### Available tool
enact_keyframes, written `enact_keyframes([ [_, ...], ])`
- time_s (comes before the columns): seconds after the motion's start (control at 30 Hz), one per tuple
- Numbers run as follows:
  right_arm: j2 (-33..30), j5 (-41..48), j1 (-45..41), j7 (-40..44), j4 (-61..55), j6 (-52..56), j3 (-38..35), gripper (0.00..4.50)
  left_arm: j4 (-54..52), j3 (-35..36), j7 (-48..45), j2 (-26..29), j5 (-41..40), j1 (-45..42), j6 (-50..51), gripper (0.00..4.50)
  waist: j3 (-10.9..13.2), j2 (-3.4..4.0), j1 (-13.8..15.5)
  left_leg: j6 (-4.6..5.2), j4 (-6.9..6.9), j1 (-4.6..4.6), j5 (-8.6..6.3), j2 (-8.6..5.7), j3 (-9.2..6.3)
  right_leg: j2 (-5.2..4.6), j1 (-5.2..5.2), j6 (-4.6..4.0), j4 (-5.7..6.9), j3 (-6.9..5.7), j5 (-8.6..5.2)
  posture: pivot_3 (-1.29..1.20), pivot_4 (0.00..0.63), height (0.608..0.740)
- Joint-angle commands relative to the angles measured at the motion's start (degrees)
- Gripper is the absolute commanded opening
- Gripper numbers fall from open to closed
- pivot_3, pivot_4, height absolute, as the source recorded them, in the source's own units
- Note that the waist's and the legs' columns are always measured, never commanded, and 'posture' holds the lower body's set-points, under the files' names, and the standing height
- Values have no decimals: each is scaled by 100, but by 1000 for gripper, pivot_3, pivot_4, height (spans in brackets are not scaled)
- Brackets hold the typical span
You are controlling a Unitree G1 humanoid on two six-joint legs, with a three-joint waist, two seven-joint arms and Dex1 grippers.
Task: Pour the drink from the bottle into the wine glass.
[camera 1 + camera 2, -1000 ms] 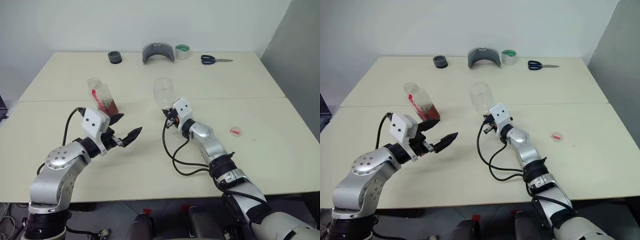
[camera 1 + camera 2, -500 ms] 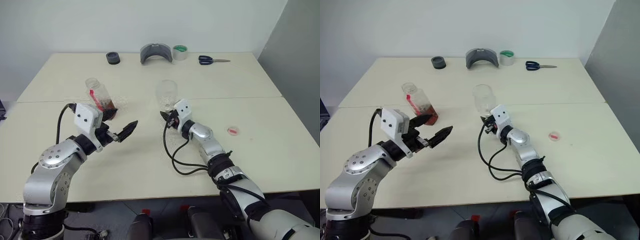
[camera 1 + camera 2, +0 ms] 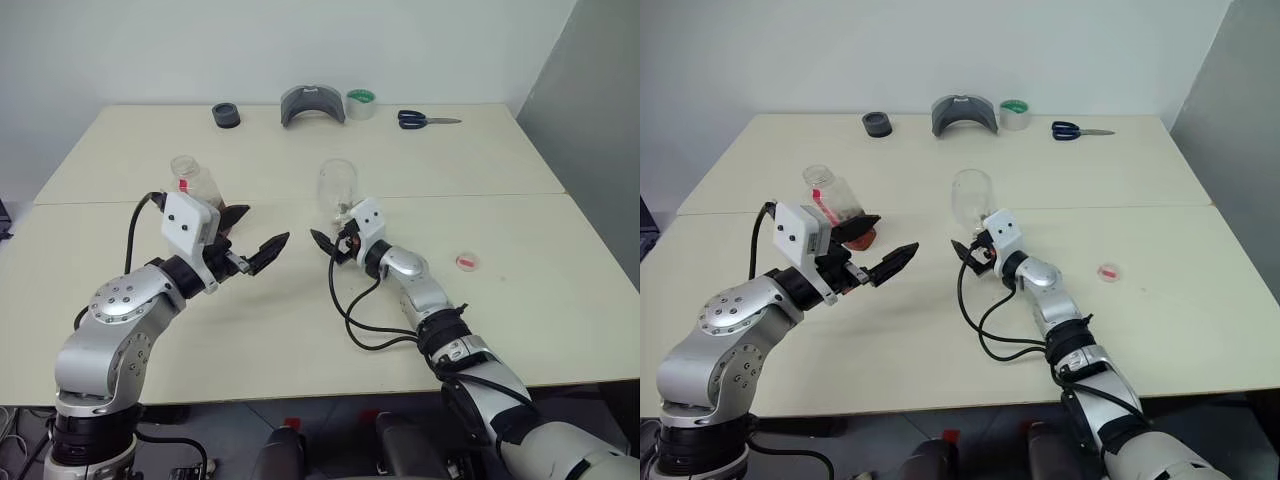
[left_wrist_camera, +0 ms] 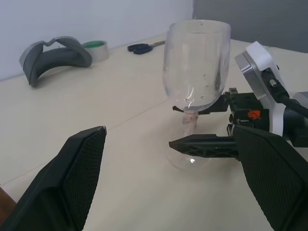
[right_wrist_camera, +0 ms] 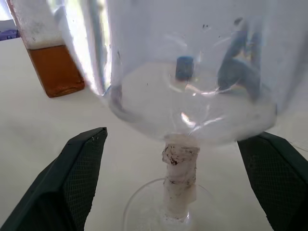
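The wine glass (image 3: 338, 184) stands upright and empty near the table's middle, its stem (image 5: 179, 168) wrapped in whitish tape. My right gripper (image 3: 331, 242) is open, one finger on each side of the stem and apart from it. The bottle (image 3: 828, 196) stands uncapped to the left, with the tea-coloured drink (image 5: 54, 72) in its lower part; my left arm's camera box partly hides it. My left gripper (image 3: 255, 232) hovers open and empty just in front and to the right of the bottle, pointing toward the glass.
A small red-and-white round lid (image 3: 467, 262) lies on the table to the right. Along the far edge sit a black round piece (image 3: 227, 115), a grey curved holder (image 3: 314, 103), a tape roll (image 3: 361, 102) and scissors (image 3: 428, 120). A seam crosses the table behind the glass.
My right gripper was shut on the glass stem and has opened; the glass now stands free. My left gripper has shifted slightly up and toward the glass. The camera has also moved.
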Motion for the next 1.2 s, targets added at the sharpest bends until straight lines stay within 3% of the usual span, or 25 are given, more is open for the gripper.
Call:
enact_keyframes([
  [0.03, -138, 110, 174, 124, -597, 144, -52, 4471, -208, 50, 41, 11, -51, -62, -75, 4500, 2, 0, 10, 0, 0, 0, 0, 0, 0, 0, 0, 0, 0, 1, 0, 0, 150, 740],
  [0.43, -514, 117, 1311, 1, -2712, 1291, 124, 4471, 377, 78, 191, -325, 429, 414, -961, 4500, 9, 9, 62, -2, -2, -1, 0, 1, 1, 0, -2, -1, -2, 2, -1, 0, 150, 740],
  [0.77, -1588, 610, 2651, 1098, -5418, 2328, 639, 4471, 1471, 123, 1178, -880, 1597, 1076, -2136, 4500, 13, 8, 116, -6, -2, -6, -2, 1, 1, -12, -2, 2, -10, 1, -3, 0, 150, 740],
  [0.93, -1875, 1034, 2770, 1398, -6189, 2684, 646, 4471, 2073, 356, 1458, -1025, 1654, 876, -2439, 4500, 13, 7, 132, -8, -1, -4, -1, 4, -11, -10, 0, 20, -9, -8, -14, 0, 150, 740],
  [1.2, -1925, 1377, 2601, 1462, -6598, 3006, 800, 4471, 3351, 602, 988, -694, 1474, 175, -2942, 4500, 13, 6, 149, -10, -1, -7, 0, 0, -13, 0, 0, 6, -10, -13, -5, 0, 150, 740],
])
